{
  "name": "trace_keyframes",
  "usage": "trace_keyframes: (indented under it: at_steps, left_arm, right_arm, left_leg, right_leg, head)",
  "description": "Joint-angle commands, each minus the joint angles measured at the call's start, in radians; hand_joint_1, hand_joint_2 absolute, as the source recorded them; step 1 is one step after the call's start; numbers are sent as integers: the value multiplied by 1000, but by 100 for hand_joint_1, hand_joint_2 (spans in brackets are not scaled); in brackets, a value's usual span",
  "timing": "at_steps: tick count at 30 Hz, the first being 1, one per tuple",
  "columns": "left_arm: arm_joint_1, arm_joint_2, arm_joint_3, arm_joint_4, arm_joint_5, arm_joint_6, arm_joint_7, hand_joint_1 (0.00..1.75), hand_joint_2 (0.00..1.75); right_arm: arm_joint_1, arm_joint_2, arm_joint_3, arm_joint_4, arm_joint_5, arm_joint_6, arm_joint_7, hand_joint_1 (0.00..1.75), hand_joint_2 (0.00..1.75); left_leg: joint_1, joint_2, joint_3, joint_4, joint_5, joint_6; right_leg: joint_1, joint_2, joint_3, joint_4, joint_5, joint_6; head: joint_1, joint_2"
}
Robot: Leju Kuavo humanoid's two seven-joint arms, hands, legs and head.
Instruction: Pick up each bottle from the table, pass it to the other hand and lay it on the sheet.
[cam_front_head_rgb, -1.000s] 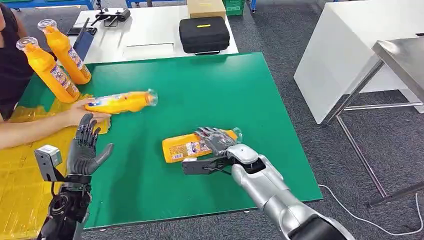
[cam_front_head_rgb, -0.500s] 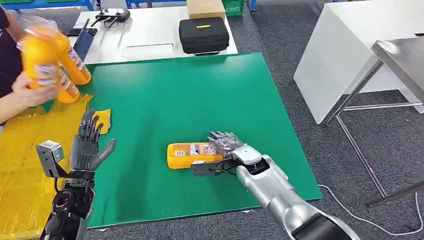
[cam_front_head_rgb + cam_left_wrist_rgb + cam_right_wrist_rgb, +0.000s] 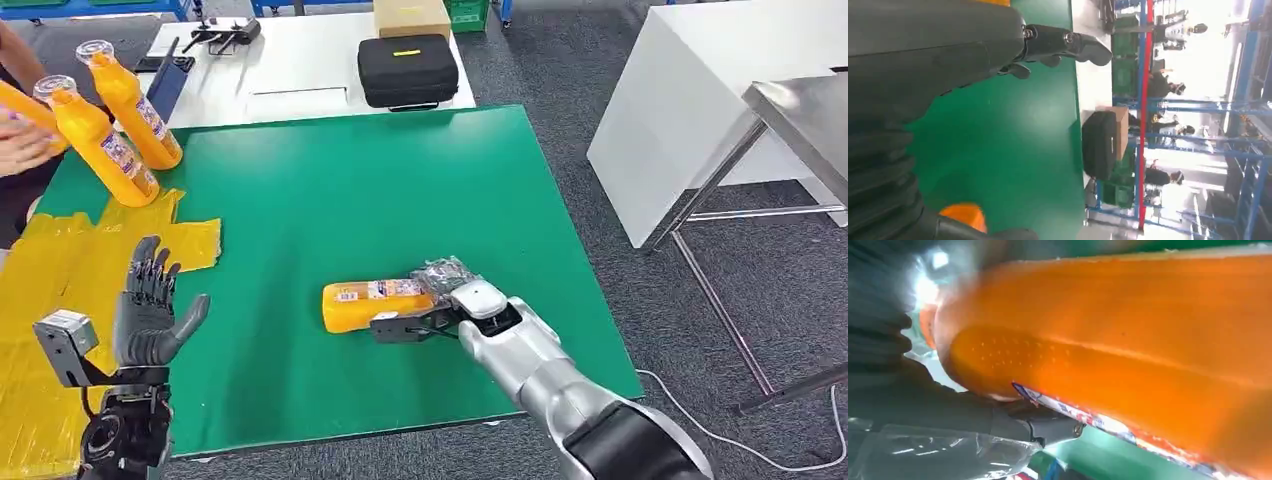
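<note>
Green table — bottle crosswise (flat)

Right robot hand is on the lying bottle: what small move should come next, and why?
Probably lift it slightly off the green table. The right robot hand already wraps the neck end of the orange bottle, which lies flat, while the left robot hand waits open beside the yellow sheet for the handover.

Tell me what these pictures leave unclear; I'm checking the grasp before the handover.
- Lying bottle, head view: its cap end is covered by the right hand, so the fingers' closure is hidden.
- Right wrist view: the bottle is too close and blurred; its label is unreadable.
- Third bottle, head view: cut off by the edge, behind a person's hand.
</note>
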Motion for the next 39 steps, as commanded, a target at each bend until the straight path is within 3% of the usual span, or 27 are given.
trace_keyframes:
  at_steps: [1, 5, 9, 13, 18, 22, 23, 27, 30, 33, 36, 39]
  left_arm:
    - [29, -51, 75, -14, 23, -72, 18, 0, 175]
    - [50, -63, 90, -6, 47, -124, 25, 0, 175]
    - [49, -70, 85, 14, 102, -184, 56, 0, 175]
    - [35, -108, 57, -29, 106, -204, 90, 0, 175]
    - [26, -143, 5, -94, 107, -199, 142, 0, 175]
    - [12, -151, -40, -108, 148, -206, 168, 0, 175]
    - [8, -151, -47, -114, 151, -197, 169, 0, 175]
    - [10, -150, -38, -137, 169, -192, 169, 0, 175]
    - [10, -151, -35, -141, 173, -192, 170, 0, 175]
    - [15, -161, -12, -184, 182, -195, 180, 0, 175]
    - [15, -161, -12, -184, 182, -195, 180, 0, 175]
    - [35, -183, 21, -236, 179, -184, 183, 0, 175]
  right_arm:
    - [-81, 52, -125, -79, -196, -59, -89, 175, 175]
    - [-74, 64, -171, -218, -355, -89, -161, 175, 175]
    - [-46, 67, -162, -356, -469, -102, -159, 175, 175]
    - [-59, 130, -129, -337, -466, -126, -109, 175, 175]
    - [-100, 220, -68, -175, -439, -213, -72, 175, 175]
    - [-159, 237, 141, 2, -619, -296, -28, 175, 175]
    - [-176, 237, 245, 46, -699, -316, -5, 175, 175]
    - [-182, 237, 478, 75, -895, -357, 30, 175, 175]
    - [-180, 237, 497, 72, -903, -360, 37, 175, 175]
    - [-172, 237, 605, 64, -990, -347, 58, 175, 175]
    - [-172, 237, 605, 64, -990, -347, 58, 175, 175]
    - [-172, 237, 713, 32, -1046, -320, 52, 175, 175]
  left_leg:
    - [1, 3, 0, 2, -2, -2]
    - [0, 1, -1, 1, -1, -1]
    - [0, 1, -1, 1, -1, -1]
    - [1, 1, 0, 2, -2, -2]
    - [1, 2, -1, 1, -1, -2]
    - [1, 2, 0, 1, -1, -2]
    - [2, 2, 1, 1, -2, -3]
    - [1, 2, 1, 0, -1, -2]
    - [1, 0, 1, 0, -1, -1]
    - [2, 0, 1, 1, -2, -2]
    - [1, 0, 0, 0, -1, -1]
    - [2, -1, 2, 0, -1, -2]
  right_leg:
    - [1, 1, -1, 2, -1, -1]
    - [0, 0, -2, 1, -1, 0]
    - [1, 0, -1, 1, -1, -1]
    - [2, 0, 0, 2, -1, -1]
    - [1, 1, -1, 1, 0, -1]
    - [2, 1, 0, 0, 0, -1]
    - [2, 0, 1, 0, -1, -1]
    - [1, 1, 0, 0, 0, -1]
    - [1, -1, 0, 0, -1, -1]
    - [2, -2, 1, 0, -2, -1]
    - [1, -1, 0, 0, -1, 0]
    - [2, -3, 2, 0, -2, -1]
  head:
    - [-1, 0]
    - [0, 0]
    - [0, 0]
    - [0, 0]
    - [0, 0]
    - [0, 0]
    - [0, 0]
    - [0, 0]
    - [0, 0]
    - [0, 0]
    - [0, 0]
    - [0, 0]
